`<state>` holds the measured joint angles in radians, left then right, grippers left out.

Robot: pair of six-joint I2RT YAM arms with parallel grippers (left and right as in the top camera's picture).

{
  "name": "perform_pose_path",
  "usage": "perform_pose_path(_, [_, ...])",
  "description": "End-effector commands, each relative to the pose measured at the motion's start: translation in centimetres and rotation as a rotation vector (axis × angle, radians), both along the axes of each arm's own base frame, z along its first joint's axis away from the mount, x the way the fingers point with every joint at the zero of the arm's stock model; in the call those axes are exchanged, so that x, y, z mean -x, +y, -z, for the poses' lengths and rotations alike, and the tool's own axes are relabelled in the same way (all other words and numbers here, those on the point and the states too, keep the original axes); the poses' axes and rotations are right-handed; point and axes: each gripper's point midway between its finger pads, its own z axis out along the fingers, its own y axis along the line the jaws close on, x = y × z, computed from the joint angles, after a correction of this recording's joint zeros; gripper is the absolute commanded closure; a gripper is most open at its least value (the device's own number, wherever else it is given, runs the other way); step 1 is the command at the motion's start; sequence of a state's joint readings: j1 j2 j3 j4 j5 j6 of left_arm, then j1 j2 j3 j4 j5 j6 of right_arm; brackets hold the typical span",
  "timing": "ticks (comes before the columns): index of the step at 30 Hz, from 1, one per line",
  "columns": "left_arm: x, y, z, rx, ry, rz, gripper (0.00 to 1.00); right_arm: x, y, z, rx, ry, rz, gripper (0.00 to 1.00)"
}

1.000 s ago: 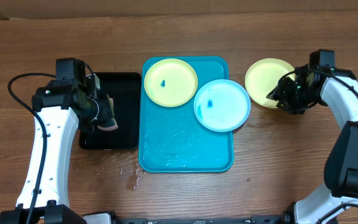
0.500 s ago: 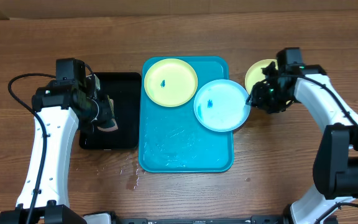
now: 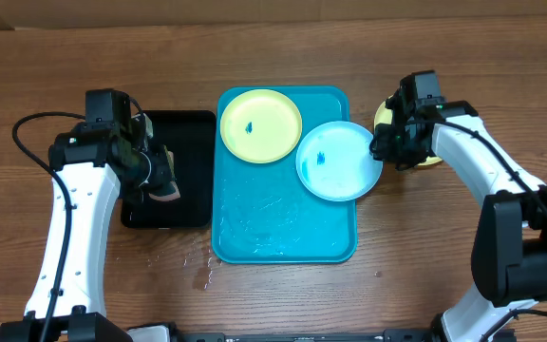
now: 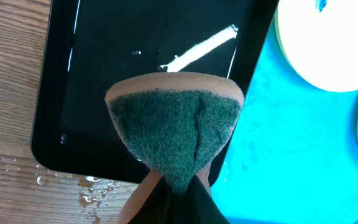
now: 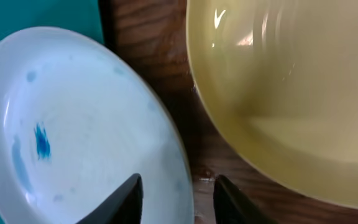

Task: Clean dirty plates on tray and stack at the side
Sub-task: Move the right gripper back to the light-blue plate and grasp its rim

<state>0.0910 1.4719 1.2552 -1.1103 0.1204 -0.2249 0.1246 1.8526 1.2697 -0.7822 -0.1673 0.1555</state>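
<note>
Since a second ago my right claw [image 3: 394, 144] has swung in from the far side of the outer yellow plate [image 3: 385, 112] toward the tray [image 3: 283, 233]. It now sits over that plate's tray-side edge, just off the tray's right rim. Nothing else has shifted.

From the right wrist I see its fingers [image 5: 126, 202] apart, astride the rim of the blue plate [image 5: 79, 124]. One finger is above the plate's surface, the other above the strip of bare table [image 5: 148, 37] between the blue plate and the outer yellow plate. Whether either finger touches the rim I cannot tell.

The blue plate lies on the tray's right side, its right rim hanging out past the tray's edge, with a blue smudge [image 3: 321, 159] near its middle. The inner yellow plate [image 3: 260, 125] lies in the tray's far left corner, its edge meeting the blue plate, and it is marked in blue too. The outer yellow plate rests on the table just right of the tray's far right corner.

My left claw [image 3: 160, 179] hangs over the black tray [image 3: 186, 133], which lies just left of the tray. It is clamped on a sponge [image 4: 176, 124], green scrub face toward the wrist camera. Water drops [image 3: 202, 271] dot the table by the tray's near left corner.
</note>
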Motion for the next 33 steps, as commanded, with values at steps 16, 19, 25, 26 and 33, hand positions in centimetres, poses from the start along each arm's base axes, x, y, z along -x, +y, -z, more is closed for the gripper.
perform_pose_path(16, [-0.1, -0.4, -0.3, 0.005, -0.014, 0.032, 0.91, 0.3, -0.4, 1.2, 0.022, -0.006, -0.002, 0.78])
perform_pose_path(19, [-0.1, -0.4, -0.3, 0.004, -0.014, 0.032, 0.91, 0.3, -0.4, 1.2, 0.021, -0.004, -0.002, 0.82])
perform_pose_path(25, [-0.1, -0.4, -0.3, 0.004, -0.014, 0.032, 0.91, 1.0, -0.5, 1.4, 0.025, 0.023, -0.003, 0.96])
perform_pose_path(26, [-0.1, -0.4, -0.3, 0.004, -0.014, 0.032, 0.92, 1.3, -0.5, 1.4, 0.027, 0.038, -0.003, 0.96])
perform_pose_path(33, [-0.1, -0.4, -0.3, 0.004, -0.016, 0.032, 0.95, 4.6, 0.6, 0.5, -0.047, 0.186, -0.012, 0.96])
